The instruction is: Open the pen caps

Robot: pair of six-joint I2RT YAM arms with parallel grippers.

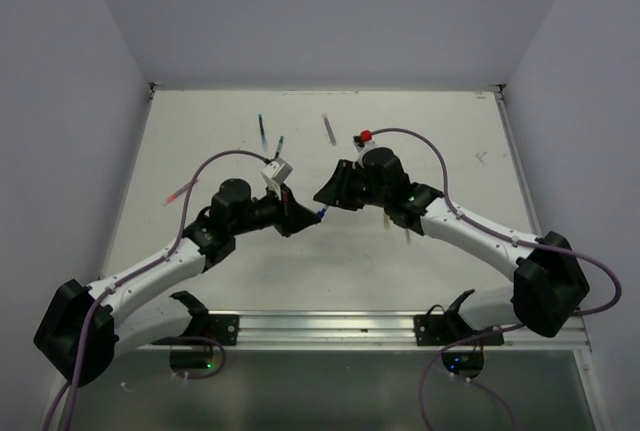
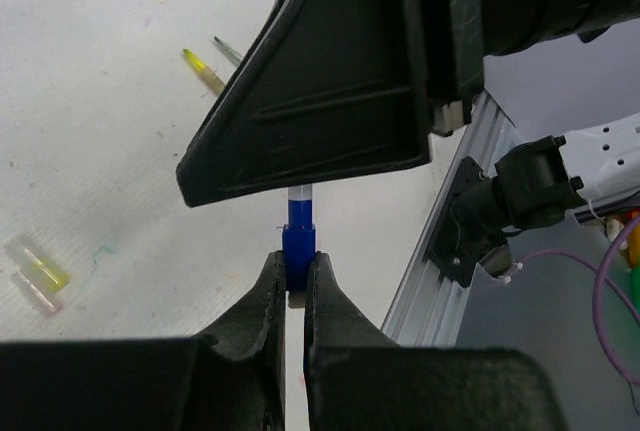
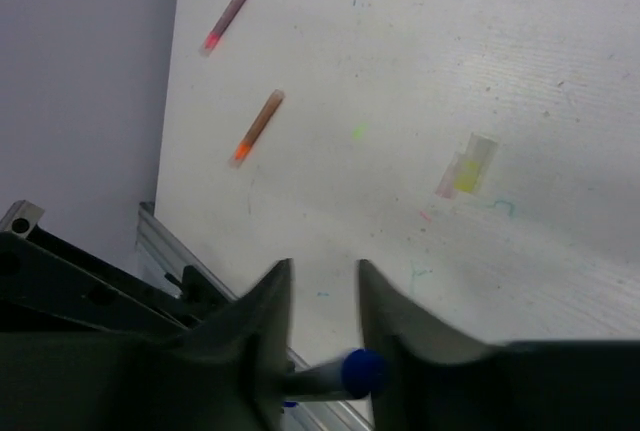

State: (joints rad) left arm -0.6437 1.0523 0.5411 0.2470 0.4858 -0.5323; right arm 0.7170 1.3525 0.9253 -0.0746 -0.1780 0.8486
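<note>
My left gripper [image 2: 297, 259] is shut on the wide blue end of a blue pen [image 2: 299, 236], held above the table's middle [image 1: 320, 213]. The pen's clear barrel runs away from it, behind the right gripper's black finger [image 2: 330, 101]. In the right wrist view the pen's round blue tip [image 3: 362, 373] lies crosswise deep between my right gripper's [image 3: 323, 271] fingers. The jaws stand apart there and do not clamp it. A pale yellow cap [image 3: 470, 166] and a pink cap [image 3: 445, 186] lie loose side by side on the table.
An orange pen [image 3: 258, 126] and a pink pen [image 3: 227, 17] lie near the left wall. A yellow pen [image 2: 205, 69] lies to the right, and several dark pens [image 1: 262, 131] lie farther back. The aluminium rail [image 1: 330, 326] runs along the near edge. Walls close in on both sides.
</note>
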